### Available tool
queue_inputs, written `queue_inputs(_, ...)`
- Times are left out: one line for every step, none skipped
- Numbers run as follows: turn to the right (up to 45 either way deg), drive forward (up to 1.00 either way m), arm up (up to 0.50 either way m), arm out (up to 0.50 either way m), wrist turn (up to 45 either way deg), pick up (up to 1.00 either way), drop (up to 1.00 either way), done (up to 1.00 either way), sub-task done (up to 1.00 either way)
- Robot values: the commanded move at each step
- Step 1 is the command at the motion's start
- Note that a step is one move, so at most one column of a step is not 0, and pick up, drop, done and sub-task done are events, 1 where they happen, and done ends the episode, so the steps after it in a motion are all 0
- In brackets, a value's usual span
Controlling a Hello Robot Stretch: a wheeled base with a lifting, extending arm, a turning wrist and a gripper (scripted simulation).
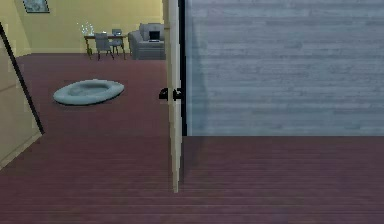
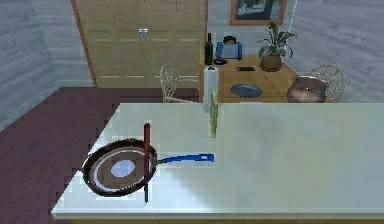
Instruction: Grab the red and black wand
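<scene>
1. On the bench point(image 2: 280, 150), in the arm side view, the wand point(image 2: 147, 150) crosses the right part of a pan point(image 2: 112, 172). Whether it rests on the pan's rim or stands clear of it cannot be told.
2. Wand axis: almost straight up the picture. The red part lies farther out and the black part runs toward the bench's near edge, past the pan's rim.
3. Pan handle point(image 2: 190, 159): blue, pointing to the picture's right, starting just beside the wand.
4. Bench: cut off by the right edge of the picture.
5. White roll point(image 2: 211, 86): upright behind a pale green object, well beyond the wand. Its kind is hard to make out.
6. Table point(image 2: 270, 80) beyond the bench: carries a bottle point(image 2: 209, 47), a plant point(image 2: 272, 47), a plate point(image 2: 245, 90) and a pot point(image 2: 307, 90).
7. Forward view: a door point(image 1: 175, 120), seen edge-on, stands in the middle of the picture. A pale blue oval point(image 1: 88, 92) of unclear kind lies on the floor.
8. Jaws: whether released, clenched or grasping cannot be told.
</scene>
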Motion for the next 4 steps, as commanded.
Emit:
queue_inputs(0.0,0.0,0.5,0.0,0.0,0.0,0.0,0.0,0.0)
queue_inputs(0.0,0.0,0.38,0.0,0.0,0.0,0.0,0.0,0.0)
queue_inputs(0.0,0.0,0.0,0.06,0.0,0.0,0.0,0.0,0.0)
queue_inputs(0.0,0.0,0.0,0.0,45.0,0.0,0.0,0.0,0.0)
